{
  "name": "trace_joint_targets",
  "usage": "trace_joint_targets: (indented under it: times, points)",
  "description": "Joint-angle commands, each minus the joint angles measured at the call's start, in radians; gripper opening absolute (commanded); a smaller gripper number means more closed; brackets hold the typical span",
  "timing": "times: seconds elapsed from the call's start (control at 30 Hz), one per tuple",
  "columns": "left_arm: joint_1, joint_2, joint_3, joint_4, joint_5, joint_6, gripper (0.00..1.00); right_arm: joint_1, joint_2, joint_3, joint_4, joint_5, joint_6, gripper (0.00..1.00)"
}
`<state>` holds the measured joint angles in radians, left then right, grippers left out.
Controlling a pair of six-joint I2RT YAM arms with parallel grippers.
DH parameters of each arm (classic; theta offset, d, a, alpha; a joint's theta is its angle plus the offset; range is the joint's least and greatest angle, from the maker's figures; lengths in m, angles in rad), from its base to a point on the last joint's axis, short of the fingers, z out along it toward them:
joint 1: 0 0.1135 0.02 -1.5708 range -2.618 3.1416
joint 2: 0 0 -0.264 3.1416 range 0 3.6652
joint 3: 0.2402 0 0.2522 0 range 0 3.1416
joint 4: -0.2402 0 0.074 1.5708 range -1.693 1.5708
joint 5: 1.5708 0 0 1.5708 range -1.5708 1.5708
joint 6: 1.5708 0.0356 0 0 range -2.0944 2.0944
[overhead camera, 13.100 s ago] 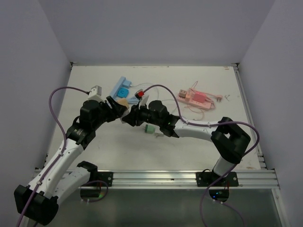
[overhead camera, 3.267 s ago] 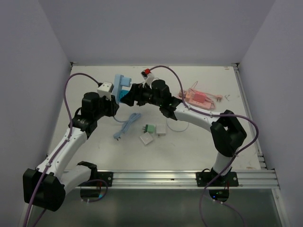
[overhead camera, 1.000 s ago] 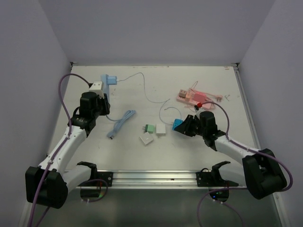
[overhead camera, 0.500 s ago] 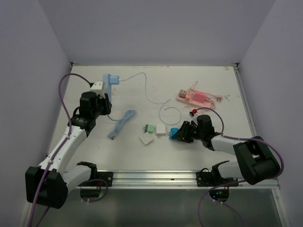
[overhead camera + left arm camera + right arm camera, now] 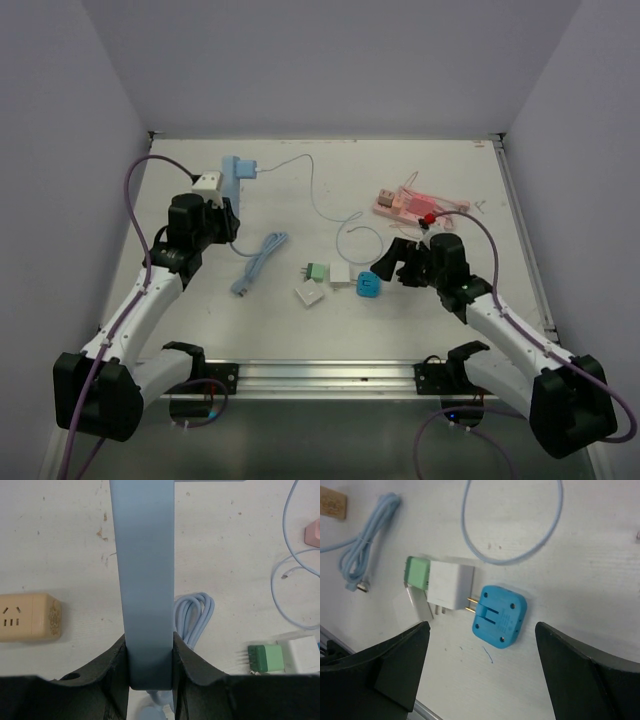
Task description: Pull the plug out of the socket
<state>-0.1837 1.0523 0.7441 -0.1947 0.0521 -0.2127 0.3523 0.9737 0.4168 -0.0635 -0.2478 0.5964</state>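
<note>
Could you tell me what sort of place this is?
Probably a robotics lab test cell: a white table boxed in by plain walls, arms bolted to an aluminium rail, and items like a blue plug and blue socket strip.

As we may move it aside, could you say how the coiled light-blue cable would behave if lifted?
Probably floppy: the light-blue cable lies in loose loops that would likely sag and uncoil. It looks thin, so probably light. Pushed, it would likely bunch rather than slide whole.

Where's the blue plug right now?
In the top view the blue plug lies on the table right of centre. It is just right of the white adapter and just left of the open right gripper, not held.
</note>
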Motion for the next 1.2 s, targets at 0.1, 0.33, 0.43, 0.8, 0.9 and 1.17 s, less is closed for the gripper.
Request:
trace_joint_targets:
  times: [0.1, 0.33, 0.43, 0.8, 0.9, 1.17]
  points:
    - [0.000, -0.031, 0.021, 0.135, 0.054, 0.021, 0.00, 0.001, 0.025, 0.172, 0.109, -0.109, -0.050, 0.91]
    - [-0.003, -0.034, 0.015, 0.147, 0.086, 0.029, 0.00, 0.071, 0.204, 0.373, 0.325, -0.165, 0.071, 0.90]
    - [-0.005, -0.037, 0.014, 0.150, 0.095, 0.029, 0.00, 0.125, 0.296, 0.460, 0.393, -0.124, 0.108, 0.90]
    - [-0.007, -0.043, 0.011, 0.163, 0.127, 0.030, 0.00, 0.266, 0.654, 0.769, 0.610, -0.045, 0.212, 0.89]
    - [-0.008, -0.043, 0.008, 0.166, 0.135, 0.030, 0.00, 0.295, 0.738, 0.850, 0.610, -0.025, 0.215, 0.89]
    - [-0.014, -0.041, 0.006, 0.170, 0.157, 0.026, 0.00, 0.332, 0.890, 0.982, 0.617, 0.022, 0.243, 0.83]
